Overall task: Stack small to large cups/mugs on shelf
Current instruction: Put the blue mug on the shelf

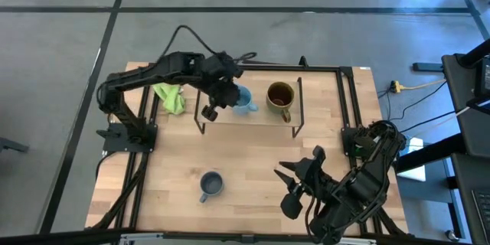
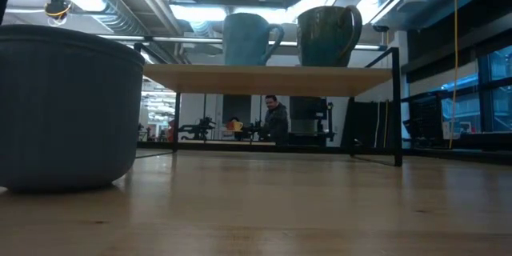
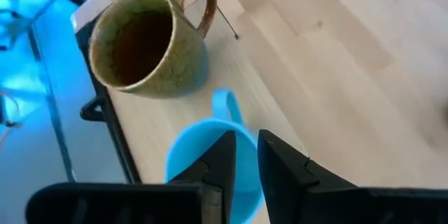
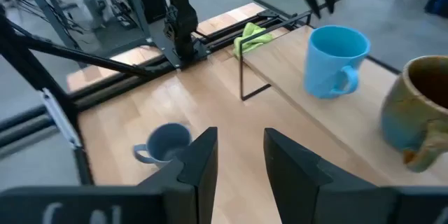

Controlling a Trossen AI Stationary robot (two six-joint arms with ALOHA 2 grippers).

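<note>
Mugs carry no readable writing.
Left gripper (image 1: 212, 107), fingers slightly parted and empty, hovers above sky-blue mug (image 1: 243, 99) on shelf (image 1: 249, 116); right gripper (image 1: 295, 186) rests released.

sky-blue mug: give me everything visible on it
The sky-blue mug is a plain, smooth light-blue cylinder with one loop handle and an open top; it looks ceramic. It stands upright on the shelf, beside the brown-olive mug but apart from it. The left hand hovers right over its rim with fingers nearly closed; the left wrist view does not clearly show whether they touch it.
</note>
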